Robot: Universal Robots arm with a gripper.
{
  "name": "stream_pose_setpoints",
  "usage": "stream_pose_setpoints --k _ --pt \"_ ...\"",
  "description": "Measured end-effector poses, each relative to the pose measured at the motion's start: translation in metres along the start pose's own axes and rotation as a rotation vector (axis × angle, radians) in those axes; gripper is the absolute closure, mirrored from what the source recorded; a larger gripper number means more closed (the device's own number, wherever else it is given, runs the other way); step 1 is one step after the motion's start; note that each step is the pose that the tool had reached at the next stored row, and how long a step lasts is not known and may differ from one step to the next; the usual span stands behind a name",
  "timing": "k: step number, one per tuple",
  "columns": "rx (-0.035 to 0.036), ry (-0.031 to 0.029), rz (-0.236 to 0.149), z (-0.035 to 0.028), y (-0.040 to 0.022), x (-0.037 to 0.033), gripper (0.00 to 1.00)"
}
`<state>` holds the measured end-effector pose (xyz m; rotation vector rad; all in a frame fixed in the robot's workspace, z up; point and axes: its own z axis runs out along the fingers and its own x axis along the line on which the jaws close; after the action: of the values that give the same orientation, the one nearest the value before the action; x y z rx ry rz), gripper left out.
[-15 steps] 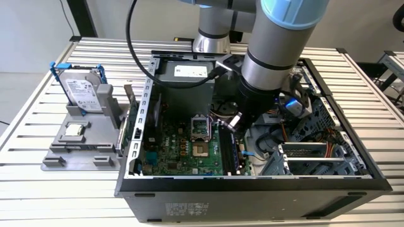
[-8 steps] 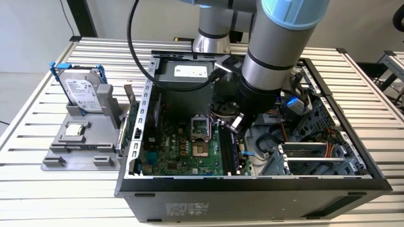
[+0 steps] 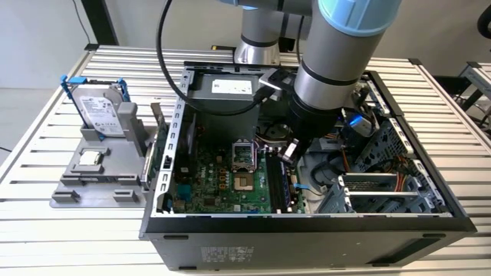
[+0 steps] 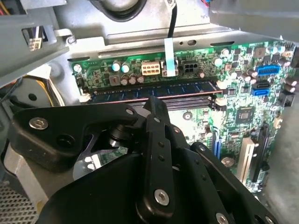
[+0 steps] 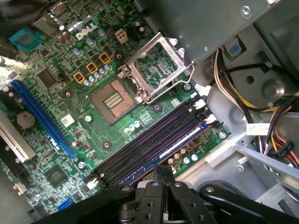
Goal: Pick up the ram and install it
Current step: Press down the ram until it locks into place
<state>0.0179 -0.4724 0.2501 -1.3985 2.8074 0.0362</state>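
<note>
While a grey holder (image 3: 96,172) near the tabletop's (image 3: 46,230) left edge in the exterior view carries a blue-framed hard drive (image 3: 100,109) and a small silver processor chip (image 3: 92,158), the open computer case (image 3: 307,230) fills the middle. Its green motherboard (image 3: 215,184) has an open processor socket (image 3: 242,154). Further right, the arm reaches into the case, the gripper (image 3: 291,150) low over the black memory slots (image 3: 280,187). In both wrist views the ram (image 4: 154,89) sits in a slot, just beyond the gripper, whose jaws are closed on nothing
</note>
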Motion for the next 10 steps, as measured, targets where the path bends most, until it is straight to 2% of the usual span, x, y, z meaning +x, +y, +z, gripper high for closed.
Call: stream_pose_setpoints --k 10 --pt "-0.0021 0.0012 -0.104 0.0 -0.0006 -0.0004 1.0"
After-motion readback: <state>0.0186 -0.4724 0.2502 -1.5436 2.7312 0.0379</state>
